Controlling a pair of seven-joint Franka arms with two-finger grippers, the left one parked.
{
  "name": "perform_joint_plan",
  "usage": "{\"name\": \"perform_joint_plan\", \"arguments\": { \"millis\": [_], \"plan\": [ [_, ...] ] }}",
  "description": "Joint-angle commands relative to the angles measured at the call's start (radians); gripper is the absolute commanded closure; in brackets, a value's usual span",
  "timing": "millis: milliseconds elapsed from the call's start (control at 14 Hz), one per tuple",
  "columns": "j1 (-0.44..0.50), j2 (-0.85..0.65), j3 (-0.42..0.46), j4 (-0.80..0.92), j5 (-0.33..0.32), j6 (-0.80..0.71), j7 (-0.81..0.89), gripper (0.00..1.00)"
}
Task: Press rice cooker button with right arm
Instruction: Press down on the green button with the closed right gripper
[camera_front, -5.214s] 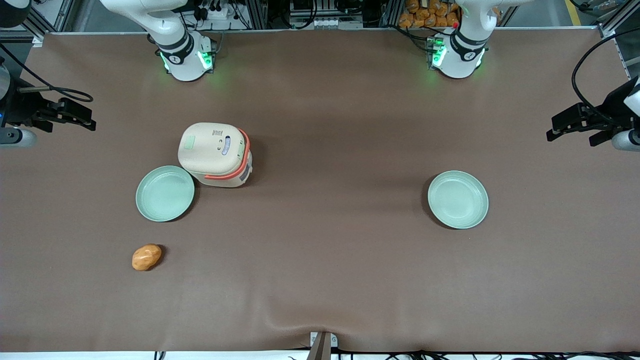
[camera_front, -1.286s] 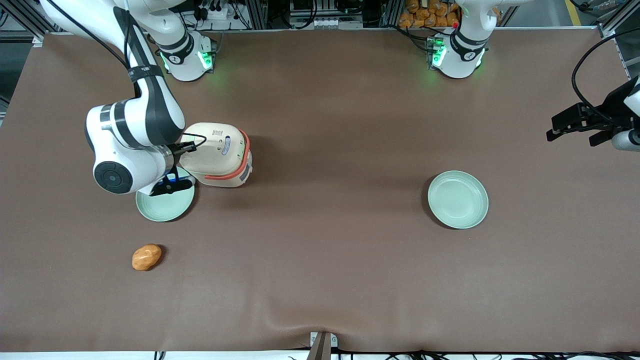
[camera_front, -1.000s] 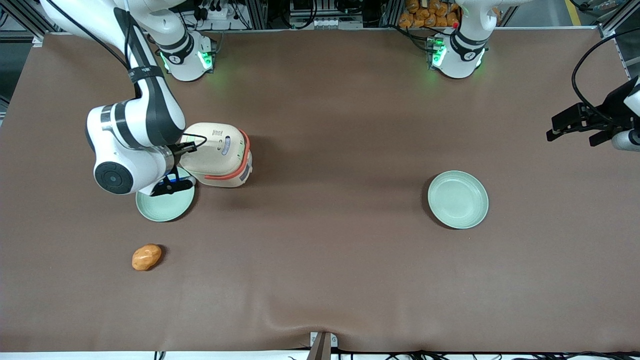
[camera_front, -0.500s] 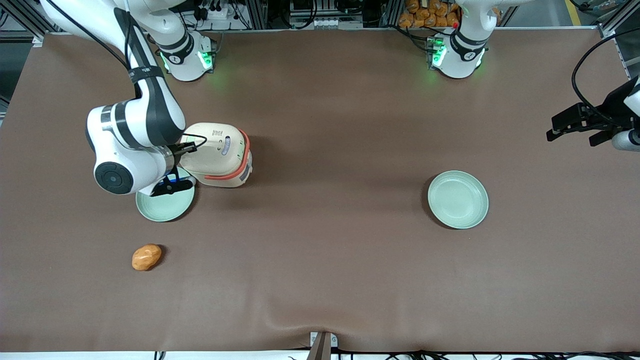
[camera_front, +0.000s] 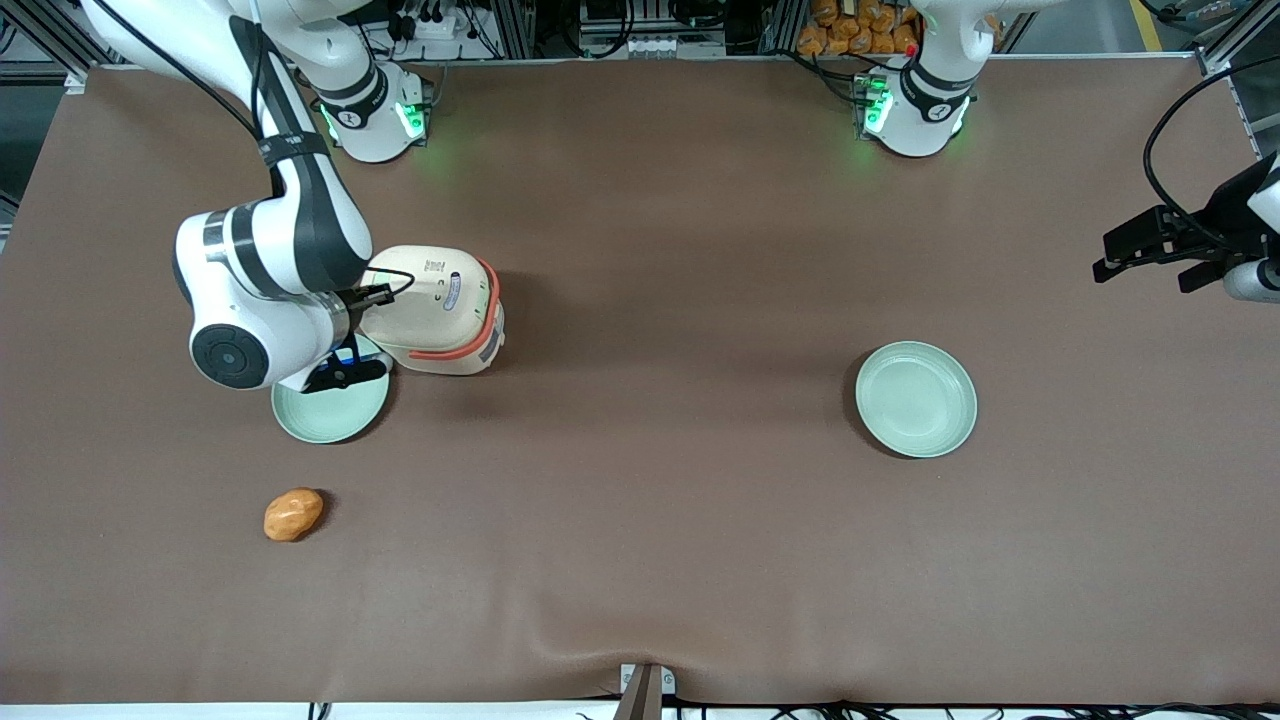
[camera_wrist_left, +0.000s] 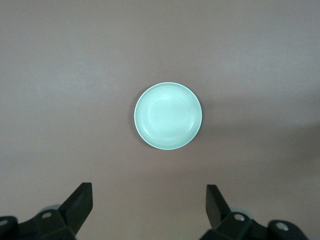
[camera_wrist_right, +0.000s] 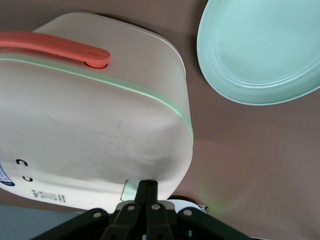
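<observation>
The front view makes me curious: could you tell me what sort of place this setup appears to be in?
Probably a robotics lab bench. A brown mat covers the table; aluminium framing and cabling line its edge. The gripper, fingers shut, touches the rice cooker at its pale green button, beside a green plate; a potato-like prop lies nearer the camera.

**Rice cooker under the pincer's tips**

The rice cooker (camera_front: 432, 310) is a small cream rounded-square box with a coral-orange handle band (camera_wrist_right: 55, 47) and a thin pale green line around its lid. It stands upright on the table with the lid down. The right arm (camera_front: 265, 290) holds the pincer (camera_wrist_right: 146, 194) directly above its pale green button (camera_wrist_right: 131, 190), closed fingertips meeting on it.
</observation>
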Motion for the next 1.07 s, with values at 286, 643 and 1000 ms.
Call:
{"name": "perform_joint_plan", "arguments": {
  "millis": [286, 643, 1000],
  "plan": [
    [0.033, 0.070, -0.004, -0.021, 0.003, 0.069, -0.003, 1.00],
    [0.045, 0.072, -0.004, -0.034, 0.004, 0.069, -0.005, 1.00],
    [0.058, 0.085, -0.004, -0.050, 0.004, 0.086, -0.009, 1.00]
  ]
}}
